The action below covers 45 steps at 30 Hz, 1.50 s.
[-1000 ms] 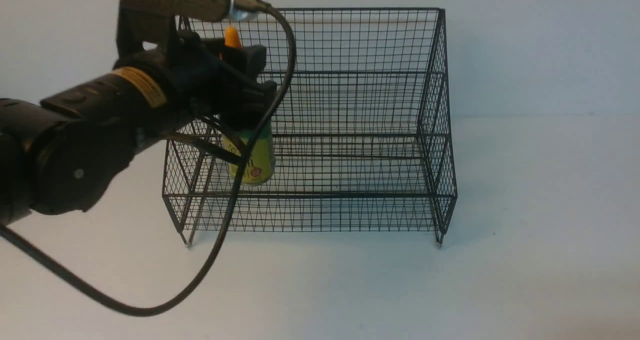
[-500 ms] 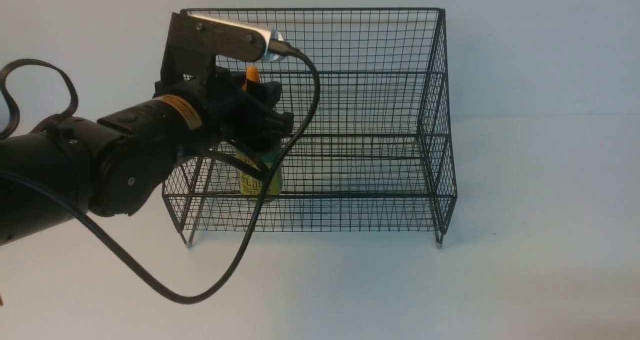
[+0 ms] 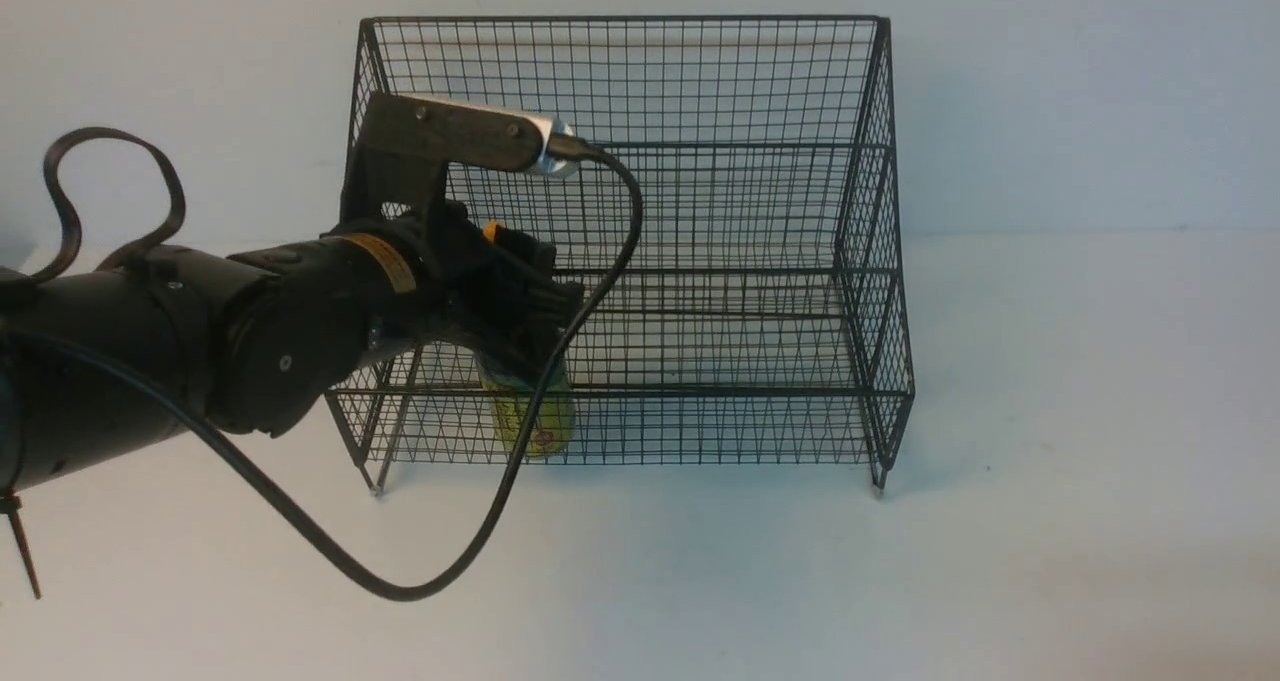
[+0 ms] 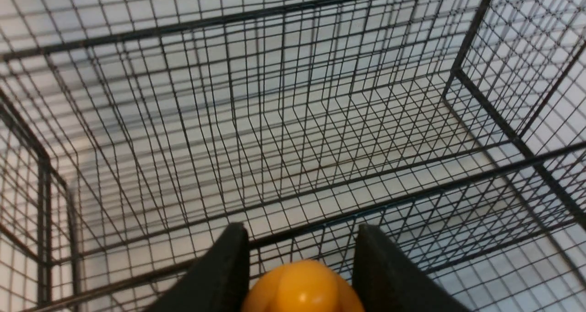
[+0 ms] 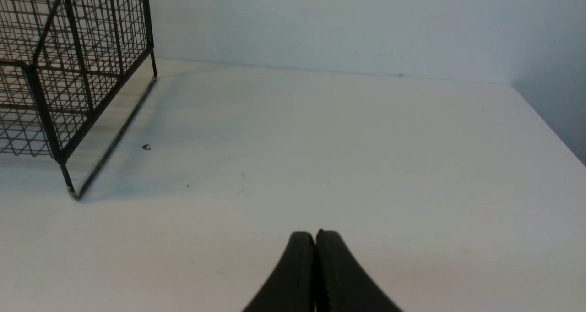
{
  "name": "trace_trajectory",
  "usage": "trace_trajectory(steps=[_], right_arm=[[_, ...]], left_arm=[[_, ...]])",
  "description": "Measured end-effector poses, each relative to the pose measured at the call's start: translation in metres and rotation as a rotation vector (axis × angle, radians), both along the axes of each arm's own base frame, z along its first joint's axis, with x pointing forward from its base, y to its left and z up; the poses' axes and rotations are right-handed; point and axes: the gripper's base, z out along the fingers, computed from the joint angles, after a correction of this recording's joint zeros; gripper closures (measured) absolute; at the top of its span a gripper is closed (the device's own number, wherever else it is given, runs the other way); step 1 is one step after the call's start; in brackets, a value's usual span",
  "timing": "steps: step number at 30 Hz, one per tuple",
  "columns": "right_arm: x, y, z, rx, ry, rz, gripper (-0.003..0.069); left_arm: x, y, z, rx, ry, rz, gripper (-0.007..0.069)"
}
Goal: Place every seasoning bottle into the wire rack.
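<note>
While the white table fills the lower half of the front view, the black wire rack stands at its centre against a pale wall, a single open basket with a tall mesh back. The left arm reaches in from the left edge of the frame and covers the rack's left side. A black cable loops down from it across the front mesh to the lower left, and a camera bracket juts out above the wrist.

The seasoning bottle stands upright low in the basket, left of centre, seen through the front mesh and partly crossed by the cable. The left gripper is clamped on it about half-wide, its two dark fingers flanking the orange cap in the left wrist view.

The right gripper hangs over bare table well apart from the rack, fingers pressed together and holding nothing.

The bottle's yellow-green label carries dark writing and a small red round mark, too blurred to read. A yellow sticker on the arm is likewise illegible. A tiny dark speck lies on the table near the rack's foot.
</note>
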Motion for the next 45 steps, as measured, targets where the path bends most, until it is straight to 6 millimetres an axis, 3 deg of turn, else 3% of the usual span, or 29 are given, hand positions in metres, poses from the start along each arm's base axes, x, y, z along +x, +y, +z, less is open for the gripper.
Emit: trace_trajectory(steps=[7,10,13,17,20,24,28,29,32,33,36,37,41,45], right_arm=[[0.0,0.0,0.0,0.0,0.0,0.0,0.0674],[0.0,0.0,0.0,0.0,0.0,0.0,0.0674],[0.0,0.0,0.0,0.0,0.0,0.0,0.0674],[0.0,0.0,0.0,0.0,0.0,0.0,0.0674],[0.0,0.0,0.0,0.0,0.0,0.0,0.0674],[0.0,0.0,0.0,0.0,0.0,0.0,0.0674],[0.0,0.0,0.0,0.001,0.0,0.0,0.0674],[0.0,0.0,0.0,0.001,0.0,0.0,0.0674],[0.0,0.0,0.0,0.001,0.0,0.0,0.0674],[0.0,0.0,0.0,0.001,0.0,0.0,0.0674],[0.0,0.0,0.0,0.001,0.0,0.0,0.0674],[0.0,0.0,0.0,0.001,0.0,0.0,0.0674],[0.0,0.0,0.0,0.001,0.0,0.0,0.0674],[0.0,0.0,0.0,0.001,0.0,0.0,0.0674]], left_arm=[[0.0,0.0,0.0,-0.021,0.008,0.013,0.0346],[0.0,0.0,0.0,-0.029,0.016,0.018,0.028],[-0.004,0.001,0.004,-0.03,0.032,0.018,0.0155],[-0.013,0.005,0.021,-0.043,0.01,0.015,0.0095],[-0.022,0.009,0.035,-0.048,-0.01,0.009,0.0092],[-0.052,0.021,0.069,-0.054,-0.033,-0.01,0.0178],[-0.09,0.038,0.1,-0.039,-0.055,-0.03,0.0374],[-0.106,0.046,0.111,-0.035,-0.077,-0.035,0.0484],[-0.13,0.057,0.127,-0.041,-0.121,-0.039,0.058],[-0.147,0.065,0.137,-0.054,-0.153,-0.041,0.0609],[-0.186,0.082,0.153,-0.079,-0.216,-0.045,0.0629],[-0.188,0.083,0.154,-0.08,-0.219,-0.045,0.0629],[-0.234,0.104,0.167,-0.119,-0.314,-0.047,0.0629],[-0.265,0.119,0.173,-0.156,-0.405,-0.047,0.0629]])
